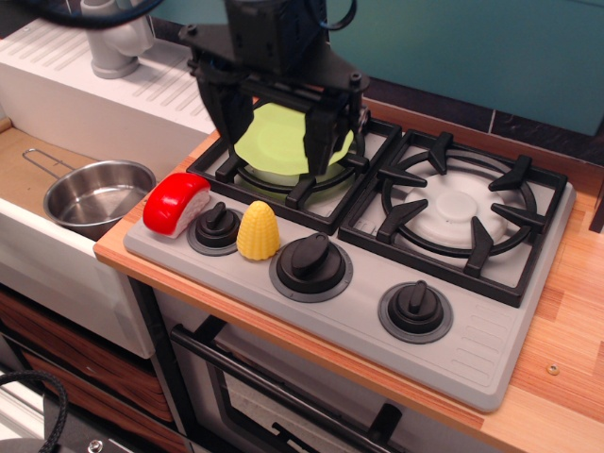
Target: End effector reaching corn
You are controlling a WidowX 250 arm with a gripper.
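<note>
I see my end effector (275, 156) hanging over the rear left burner, its two black fingers (229, 142) pointing down and spread wide with nothing between them. Through the gap I can see the lime-green plate (279, 140) lying on the left burner grate (311, 179); whether the fingertips touch the plate or grate I cannot tell from this angle. Above the fingers sits the boxy black body, with black cables looping out of the top of the view.

The corn (258, 230) stands upright on the grey front panel of the stove (491, 354), nearer to me than the fingers and well apart from them. It is just beside the left knob (216, 226) and close to the middle knob (310, 263). A red-and-white toy (176, 203) rests at the panel's left end, against the far side of that left knob. A third knob (415, 309) sits further right, below the empty right burner (459, 208).

The stove is set on a wooden table (566, 330). To the left, lower down, a steel pot (96, 195) sits in a white sink unit (85, 85).
</note>
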